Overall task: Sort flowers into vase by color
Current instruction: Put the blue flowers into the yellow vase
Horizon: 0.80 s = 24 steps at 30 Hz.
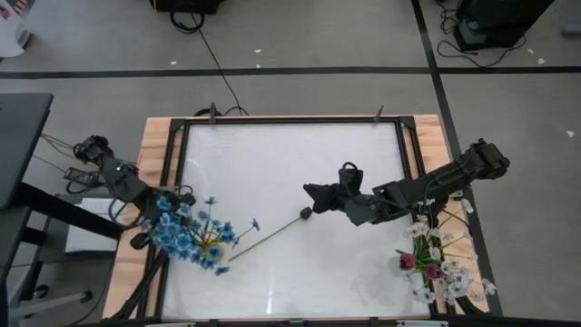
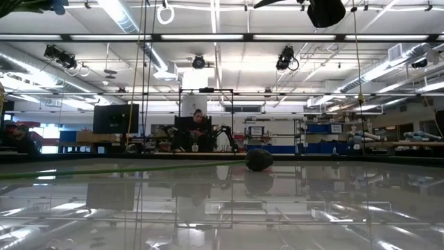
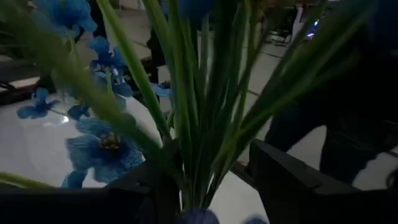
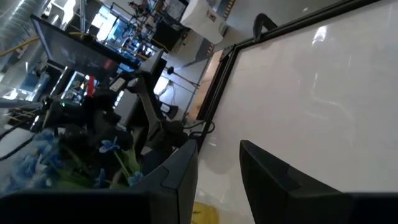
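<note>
The left gripper (image 1: 162,202) sits at the table's left edge among the blue flowers (image 1: 186,234), fingers spread around their green stems (image 3: 199,124) — not pinching. The right gripper (image 1: 318,193) hovers mid-table, fingers apart and empty, just beside a dark bud (image 1: 306,213) on its long stem; white and red flowers (image 1: 436,263) stand at the right edge.

A loose stem (image 1: 265,233) with a bud (image 1: 306,213) lay on the table (image 1: 290,154) near its middle. To its left, a bunch of flowers (image 1: 186,232) stood at the table's left edge. To its right, another bunch (image 1: 436,263) stood at the right edge. The right gripper (image 1: 313,193) hovered just beside the bud.
</note>
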Each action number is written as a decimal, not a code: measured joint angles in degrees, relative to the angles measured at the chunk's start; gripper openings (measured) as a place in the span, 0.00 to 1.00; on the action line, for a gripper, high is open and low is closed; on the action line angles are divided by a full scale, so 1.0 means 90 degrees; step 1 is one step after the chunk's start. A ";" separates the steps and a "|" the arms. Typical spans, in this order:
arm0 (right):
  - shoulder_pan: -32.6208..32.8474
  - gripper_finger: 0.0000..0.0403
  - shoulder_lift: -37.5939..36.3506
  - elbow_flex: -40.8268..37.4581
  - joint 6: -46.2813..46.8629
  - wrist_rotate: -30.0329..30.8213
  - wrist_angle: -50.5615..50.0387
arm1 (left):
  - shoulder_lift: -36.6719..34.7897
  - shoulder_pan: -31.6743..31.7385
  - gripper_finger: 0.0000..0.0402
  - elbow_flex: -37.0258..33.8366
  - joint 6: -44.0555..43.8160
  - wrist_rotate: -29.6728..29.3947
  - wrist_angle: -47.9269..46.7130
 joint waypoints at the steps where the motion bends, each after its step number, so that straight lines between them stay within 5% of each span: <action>1: 0.0000 0.32 0.0000 0.0001 0.0000 -0.0059 0.0000 | 0.0000 -0.0002 0.48 0.0099 -0.0004 0.0030 -0.0092; 10: -0.0019 0.32 0.0000 0.0002 0.0751 -0.0350 -0.0028 | 0.0427 0.0000 0.50 0.1155 0.0167 -0.0261 -0.1904; 24: -0.0298 0.33 0.0002 0.0002 0.1741 -0.1246 -0.1027 | 0.1918 0.0000 0.50 0.1755 -0.0315 -0.0266 -0.2359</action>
